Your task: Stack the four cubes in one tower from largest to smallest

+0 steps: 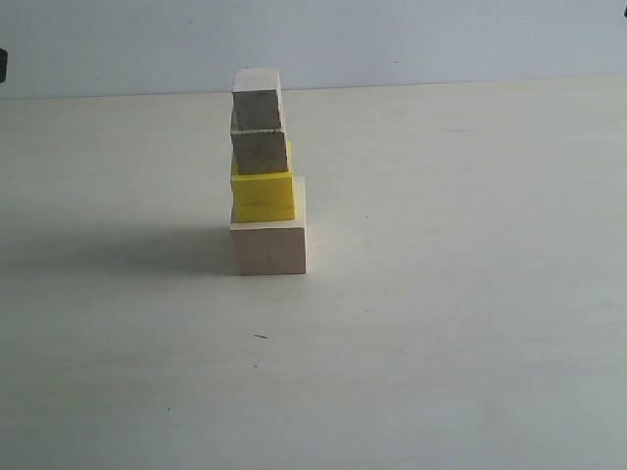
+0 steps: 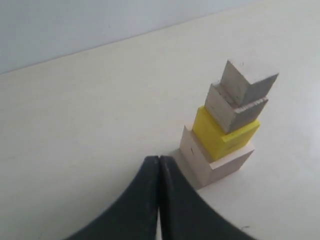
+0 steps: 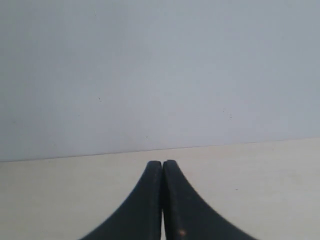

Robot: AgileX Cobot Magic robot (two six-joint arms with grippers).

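A pale cream tabletop (image 1: 470,294) is stretching back to a plain blue-grey wall (image 1: 441,39), and a soft shadow (image 1: 118,250) is lying on it to the left of the tower in the exterior view.

The left gripper (image 2: 159,162) is showing its black fingers pressed together with nothing between them, its tips pointing toward the tower's base. The right gripper (image 3: 162,165) is likewise closed tight and empty, facing bare table and wall.

The tower (image 1: 265,176) is standing upright just left of the table's middle in the exterior view. The large pale wood cube (image 1: 268,247) is resting on the table with the yellow cube (image 1: 263,196) sitting on it. Above that, the lower small wood cube (image 1: 260,152) is carrying the top small wood cube (image 1: 257,98). Both small cubes are looking greyish in shade. From the left wrist view the top one is sitting slightly turned against the one under it.
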